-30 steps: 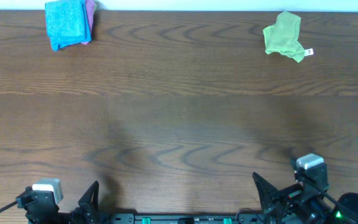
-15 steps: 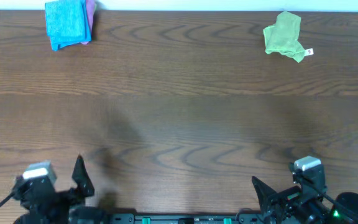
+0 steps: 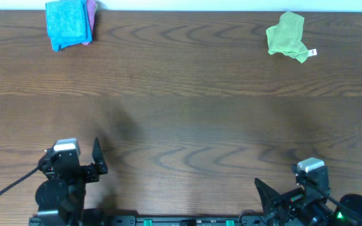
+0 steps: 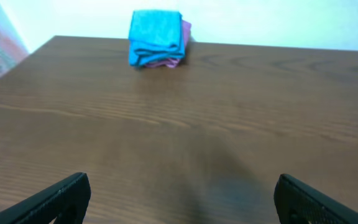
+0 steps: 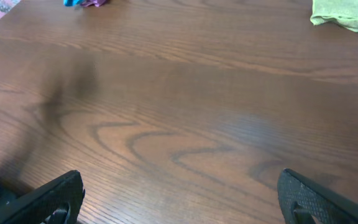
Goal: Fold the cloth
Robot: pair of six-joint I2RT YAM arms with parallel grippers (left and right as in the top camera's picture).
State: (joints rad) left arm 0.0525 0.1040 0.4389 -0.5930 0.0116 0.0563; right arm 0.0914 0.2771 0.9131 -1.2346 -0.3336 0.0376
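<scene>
The sky-blue cloth [image 3: 66, 24] lies folded in a thick pad at the far left corner of the table, on top of a purple cloth [image 3: 92, 14]. It shows far ahead in the left wrist view [image 4: 156, 36]; only a sliver shows in the right wrist view [image 5: 73, 2]. My left gripper [image 3: 88, 158] is open and empty near the front left, pointing toward the cloth, far from it; its jaws [image 4: 179, 196] frame bare wood. My right gripper [image 3: 288, 183] is open and empty at the front right [image 5: 179, 196].
A crumpled yellow-green cloth with a white tag [image 3: 286, 36] lies at the far right, also in the right wrist view [image 5: 347, 14]. The purple cloth's edge shows under the blue one [image 4: 186, 29]. The brown wooden table [image 3: 181, 113] ends at a white wall behind.
My left gripper has come down, moved forward and right, and turned toward the far left corner. The right arm and the cloths have not moved.
</scene>
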